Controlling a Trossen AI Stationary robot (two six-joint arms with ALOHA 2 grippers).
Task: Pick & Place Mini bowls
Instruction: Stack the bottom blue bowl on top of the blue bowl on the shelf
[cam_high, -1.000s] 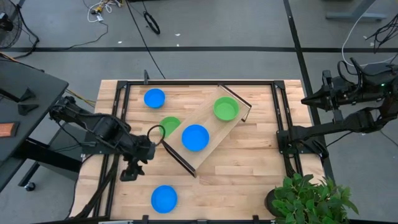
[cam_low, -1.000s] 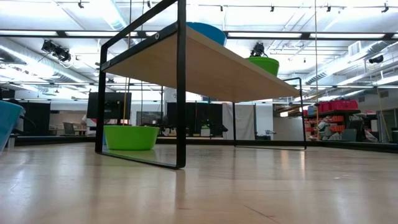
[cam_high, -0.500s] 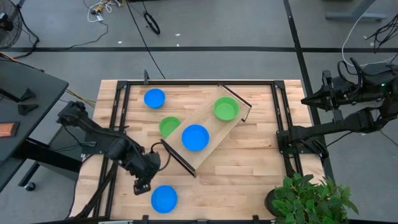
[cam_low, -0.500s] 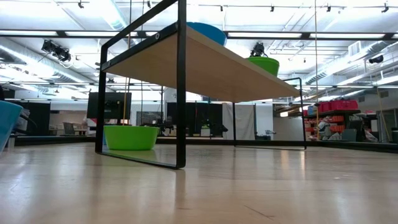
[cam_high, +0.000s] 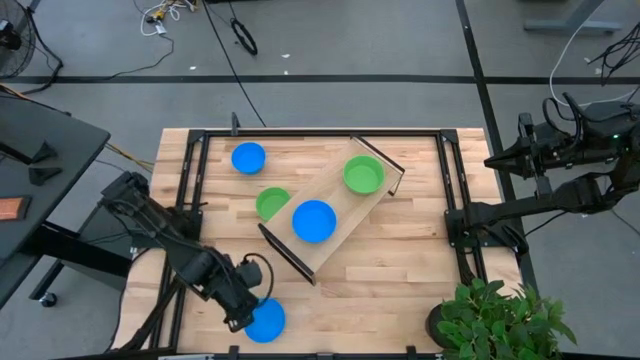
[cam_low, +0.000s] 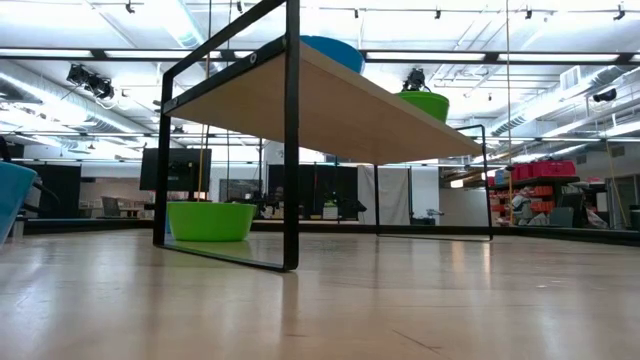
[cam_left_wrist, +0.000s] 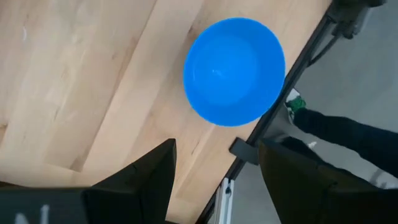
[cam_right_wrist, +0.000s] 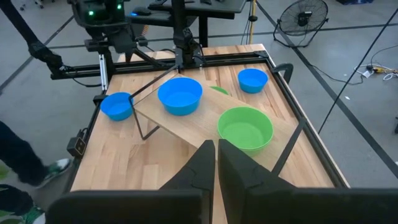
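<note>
Left gripper (cam_high: 243, 318): hanging over the table's near edge, fingers (cam_left_wrist: 146, 177) spread wide and gripping nothing, just beside the near blue bowl (cam_high: 265, 320).
Right gripper (cam_right_wrist: 216, 163): waiting off the table's right side, fingers pressed together, empty.
Tray (cam_high: 345, 205): standing raised on a black frame, carrying one blue bowl (cam_high: 314, 221) and one green bowl (cam_high: 363, 175).
Table (cam_high: 400, 260): bearing a second green bowl (cam_high: 270, 203) beside the tray and a far blue bowl (cam_high: 248, 157).
</note>
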